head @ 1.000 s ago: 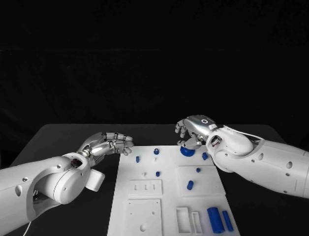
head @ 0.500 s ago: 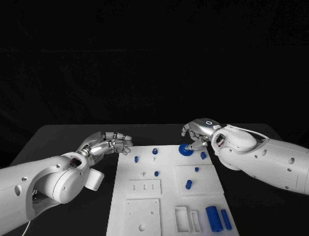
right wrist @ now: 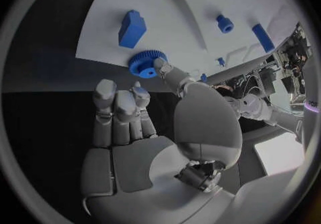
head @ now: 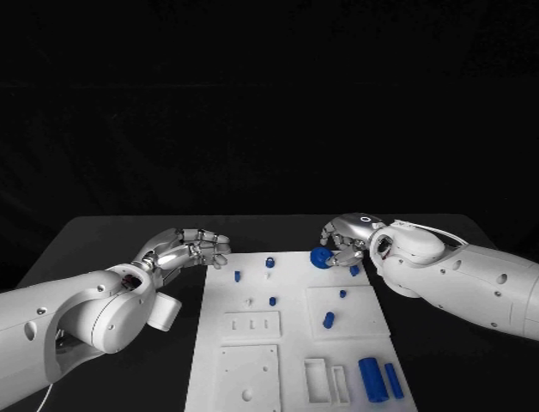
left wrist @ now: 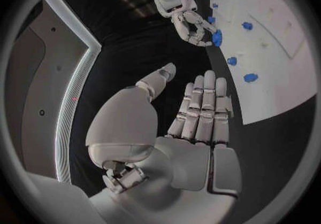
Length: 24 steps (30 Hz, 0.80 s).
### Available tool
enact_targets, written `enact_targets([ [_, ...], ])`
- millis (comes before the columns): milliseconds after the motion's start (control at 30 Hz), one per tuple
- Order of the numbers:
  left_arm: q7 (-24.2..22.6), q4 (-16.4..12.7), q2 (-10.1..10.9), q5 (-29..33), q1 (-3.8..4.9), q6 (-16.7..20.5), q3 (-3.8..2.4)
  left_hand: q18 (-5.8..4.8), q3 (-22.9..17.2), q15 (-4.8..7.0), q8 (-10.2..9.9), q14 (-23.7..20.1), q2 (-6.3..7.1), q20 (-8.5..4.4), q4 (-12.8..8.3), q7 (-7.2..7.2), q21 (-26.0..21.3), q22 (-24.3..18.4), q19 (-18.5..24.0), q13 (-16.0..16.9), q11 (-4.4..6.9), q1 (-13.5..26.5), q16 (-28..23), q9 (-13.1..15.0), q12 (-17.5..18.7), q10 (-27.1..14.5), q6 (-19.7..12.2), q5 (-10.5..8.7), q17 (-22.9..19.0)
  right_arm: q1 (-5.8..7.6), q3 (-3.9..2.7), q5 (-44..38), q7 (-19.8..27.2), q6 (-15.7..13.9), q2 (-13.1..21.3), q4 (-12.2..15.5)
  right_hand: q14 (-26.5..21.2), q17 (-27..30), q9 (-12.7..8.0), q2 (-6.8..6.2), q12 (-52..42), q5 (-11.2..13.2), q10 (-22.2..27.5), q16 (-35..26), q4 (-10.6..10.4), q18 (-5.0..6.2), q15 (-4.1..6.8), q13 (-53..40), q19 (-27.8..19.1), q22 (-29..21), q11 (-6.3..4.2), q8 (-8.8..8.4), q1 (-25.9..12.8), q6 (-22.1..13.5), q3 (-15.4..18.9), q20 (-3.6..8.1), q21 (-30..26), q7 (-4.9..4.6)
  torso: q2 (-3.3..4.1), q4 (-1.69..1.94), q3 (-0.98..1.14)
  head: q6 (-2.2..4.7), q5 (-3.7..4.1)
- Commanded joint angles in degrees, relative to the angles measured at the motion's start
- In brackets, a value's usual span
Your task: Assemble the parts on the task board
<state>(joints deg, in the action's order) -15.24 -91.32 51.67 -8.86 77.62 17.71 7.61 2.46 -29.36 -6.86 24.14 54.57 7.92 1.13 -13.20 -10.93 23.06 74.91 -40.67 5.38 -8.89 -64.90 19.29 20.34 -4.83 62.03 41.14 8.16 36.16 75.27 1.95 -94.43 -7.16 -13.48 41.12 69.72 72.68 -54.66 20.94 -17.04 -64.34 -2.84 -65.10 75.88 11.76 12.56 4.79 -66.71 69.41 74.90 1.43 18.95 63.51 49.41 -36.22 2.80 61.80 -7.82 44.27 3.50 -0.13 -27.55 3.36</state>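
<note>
Black table [head: 121, 236], right thumb touching blue gear [head: 322, 257], left hand [head: 185, 250] empty, fingers spread

— What is different at the far end of the white task board [head: 288, 343]?

— The right silver hand [head: 348, 238] sits lower than a second ago, down at the board's far edge, toward one o'clock.

— And the round blue toothed gear [head: 320, 257]?

— It has shifted slightly toward the board's far edge, with the right hand's thumb [right wrist: 160, 64] touching it.
</note>
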Motion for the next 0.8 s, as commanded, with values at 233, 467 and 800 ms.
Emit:
enact_targets([
  [233, -0.33, -0.13, -0.03, -0.53, 0.09, 0.01, -0.05, 0.58, -0.16, -0.23, -0.29, -0.03, -0.14, 0.2, -0.49, -0.44, -0.02, 1.04, 0.03, -0.06, 0.05, 0.29, -0.39, 0.14, 0.31, 0.39, 0.44, 0.08, 0.09, -0.4, 0.02, 0.88, 1.21, 2.24, -0.48, -0.57, 0.09, -0.55, 0.11, 0.49, -0.33, -0.32, 0.27, -0.13, -0.97, 2.44, -0.11, -0.2, 0.33, 1.19, 0.11, 0.15, 0.51, 0.99, -2.11, 1.02, 0.45, -0.24, -0.04, -0.06, -0.02, -0.34, 0.03],
  [467, -0.28, -0.09, -0.03, -0.53, 0.09, 0.05, -0.05, 0.58, -0.22, -0.23, -0.31, -0.02, -0.2, 0.2, -0.51, -0.45, -0.02, 1.04, 0.03, -0.06, 0.05, 0.26, -0.4, 0.16, 0.32, 0.42, 0.45, 0.1, 0.11, -0.47, 0.03, 2.63, 1.64, 3.98, -0.74, -0.87, 0.26, -1.1, 0.13, 0.75, -0.36, -0.46, 0.2, -0.43, -2.6, 2.44, -0.08, -0.28, 0.28, 1.2, 0.06, 0.17, 0.25, 1.29, -3.7, 0.89, 0.78, -0.18, -0.06, -0.02, -0.02, -0.45, 0.06],
  [800, -0.11, -0.09, 0.02, -0.54, 0.09, -0.08, -0.05, 0.56, -0.23, -0.24, -0.35, -0.02, -0.17, 0.22, -0.51, -0.51, -0.01, 1.05, 0.04, -0.07, 0.01, 0.34, -0.43, 0.18, 0.37, 0.42, 0.44, 0.1, 0.13, -0.47, 0.04, 3.94, 1.75, 7.26, -0.88, -1.49, 0.61, -2.52, 0.0, 1.67, -0.31, -11.67, 0.23, -1.26, -5.87, 2.44, -0.11, -0.47, -0.09, 1.18, 0.11, -0.45, -1.72, 0.51, -5.3, 0.77, 1.55, -0.22, -0.05, -0.05, -0.07, -0.53, 0.03],
])
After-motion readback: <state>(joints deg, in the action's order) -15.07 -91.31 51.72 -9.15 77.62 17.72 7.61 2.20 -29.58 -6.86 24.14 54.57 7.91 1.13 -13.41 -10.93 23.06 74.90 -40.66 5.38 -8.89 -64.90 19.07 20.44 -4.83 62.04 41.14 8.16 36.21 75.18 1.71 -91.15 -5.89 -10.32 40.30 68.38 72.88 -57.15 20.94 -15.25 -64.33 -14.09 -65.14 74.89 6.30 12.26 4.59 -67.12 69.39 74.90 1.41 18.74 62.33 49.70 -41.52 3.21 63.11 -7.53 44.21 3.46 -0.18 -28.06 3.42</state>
